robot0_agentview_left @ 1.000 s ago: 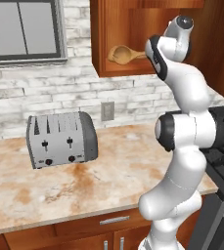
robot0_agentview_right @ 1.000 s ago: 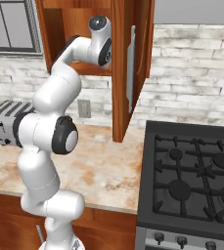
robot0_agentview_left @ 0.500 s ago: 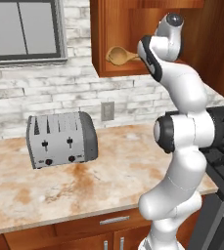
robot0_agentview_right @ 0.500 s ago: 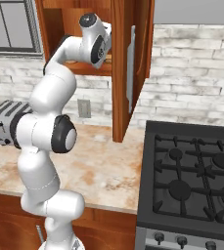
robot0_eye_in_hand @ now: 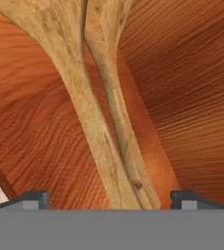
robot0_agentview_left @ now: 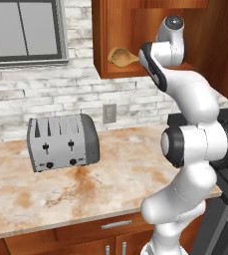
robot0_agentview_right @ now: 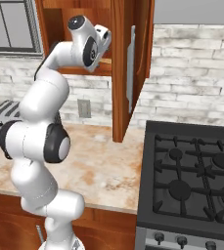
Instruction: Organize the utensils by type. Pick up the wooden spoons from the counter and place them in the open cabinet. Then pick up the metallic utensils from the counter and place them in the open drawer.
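2 wooden spoons (robot0_eye_in_hand: 101,122) light orange-brown, lying side by side, handles touching, on cabinet (robot0_agentview_left: 105,45) floor. 1 round bowl (robot0_agentview_left: 121,56) just inside cabinet's left front edge. Worktop (robot0_agentview_left: 110,179) beige-tan marbled, rusty blotches.

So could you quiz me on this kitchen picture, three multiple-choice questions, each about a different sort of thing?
1. Where do the wooden spoons lie?
A. in the cabinet
B. on the stove
C. beside the toaster

2. What colour is the toaster on the counter?
A. red
B. silver-grey
C. black

3. How does the tool stand?
A. shut on a spoon
B. open, tips apart
C. shut on nothing

Answers: 1 A, a round spoon bowl shows inside the open cabinet in the left base view. 2 B, its body is grey metal. 3 B, in the hand view the two dark tips sit wide on either side of the spoon handles.
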